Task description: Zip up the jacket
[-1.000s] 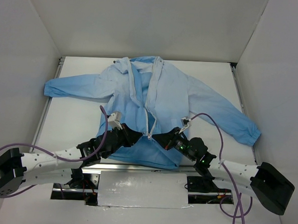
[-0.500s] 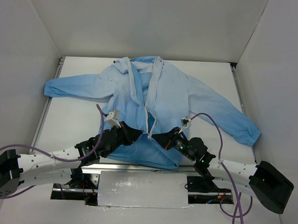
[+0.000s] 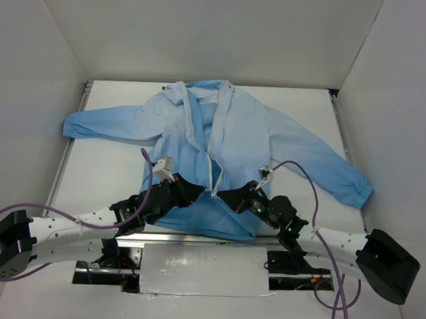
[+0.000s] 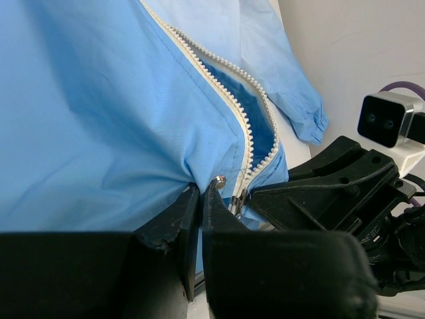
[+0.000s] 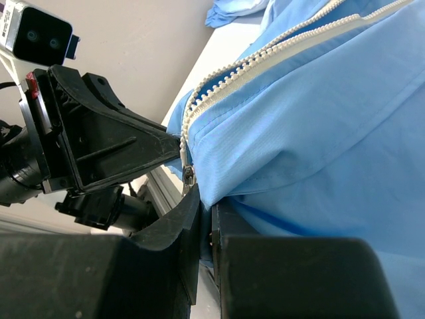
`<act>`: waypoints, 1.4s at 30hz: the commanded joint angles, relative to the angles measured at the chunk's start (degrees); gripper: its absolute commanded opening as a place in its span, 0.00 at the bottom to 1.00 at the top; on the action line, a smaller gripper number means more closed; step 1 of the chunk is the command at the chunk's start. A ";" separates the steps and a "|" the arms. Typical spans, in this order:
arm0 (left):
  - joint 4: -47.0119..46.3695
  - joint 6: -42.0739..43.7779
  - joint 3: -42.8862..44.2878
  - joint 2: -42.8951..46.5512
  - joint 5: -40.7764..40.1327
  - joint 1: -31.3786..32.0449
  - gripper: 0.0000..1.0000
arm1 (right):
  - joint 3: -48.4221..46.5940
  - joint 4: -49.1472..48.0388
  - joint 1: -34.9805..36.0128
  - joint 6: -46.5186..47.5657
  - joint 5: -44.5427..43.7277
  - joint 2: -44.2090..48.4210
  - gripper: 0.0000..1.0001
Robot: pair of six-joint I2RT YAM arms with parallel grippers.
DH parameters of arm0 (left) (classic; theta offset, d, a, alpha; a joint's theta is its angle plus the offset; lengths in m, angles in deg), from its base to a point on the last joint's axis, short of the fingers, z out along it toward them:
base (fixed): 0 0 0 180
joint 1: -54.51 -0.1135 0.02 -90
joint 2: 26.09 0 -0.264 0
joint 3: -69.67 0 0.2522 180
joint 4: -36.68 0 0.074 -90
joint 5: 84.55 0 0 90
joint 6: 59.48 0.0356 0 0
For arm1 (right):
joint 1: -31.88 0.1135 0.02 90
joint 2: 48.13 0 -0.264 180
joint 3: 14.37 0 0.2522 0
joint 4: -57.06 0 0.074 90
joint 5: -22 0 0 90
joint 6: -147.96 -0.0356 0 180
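Observation:
The light-blue jacket (image 3: 235,139) lies flat on the white table, sleeves spread, hood at the far end. Its white zipper strip (image 3: 212,149) is open from the collar down to a slider (image 3: 213,194) near the hem. My left gripper (image 3: 199,192) is shut on the jacket fabric (image 4: 99,119) just left of the slider (image 4: 237,203). My right gripper (image 3: 224,196) is shut on the jacket fabric (image 5: 319,126) at the hem, just right of the slider (image 5: 188,176). The two grippers face each other, almost touching.
White walls enclose the table on three sides. A metal rail (image 3: 194,238) runs along the near edge, with a silver panel (image 3: 203,270) below it. The left sleeve (image 3: 100,123) and right sleeve (image 3: 334,169) reach toward the side walls. Purple cables (image 3: 308,182) loop over both arms.
My left arm has shifted very slightly and its cable loop has moved. Both grippers stay shut at the bottom of the zipper; the jacket has not visibly moved.

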 commanded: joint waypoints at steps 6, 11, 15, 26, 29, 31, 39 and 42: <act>-2.13 -1.09 3.01 -0.24 -1.09 0.24 0.00 | -1.93 -4.32 0.28 1.17 -0.67 -0.41 0.00; -1.61 -1.27 3.19 0.12 -1.97 0.24 0.00 | -1.40 -5.02 0.36 1.17 0.74 -0.32 0.00; -1.34 -1.80 3.10 0.20 -2.76 0.24 0.00 | -1.49 -4.32 0.45 1.35 0.83 -0.06 0.00; -1.34 -1.89 3.01 -0.33 -1.79 0.24 0.00 | -1.83 -4.41 0.45 1.52 0.30 -0.50 0.00; -1.43 -1.80 3.01 -0.24 -1.53 0.24 0.00 | -1.84 -4.76 0.36 1.44 0.21 -1.02 0.00; -1.60 -1.54 3.10 -0.32 -1.27 0.33 0.00 | -2.01 -4.85 0.45 1.52 0.04 -1.03 0.00; -1.08 -1.97 3.10 -1.12 -1.18 0.24 0.00 | -2.98 -3.53 0.45 2.05 -0.05 -0.50 0.00; -1.17 -1.97 3.19 -1.47 -1.00 0.24 0.00 | -2.89 -3.88 0.45 2.14 -0.23 -0.59 0.00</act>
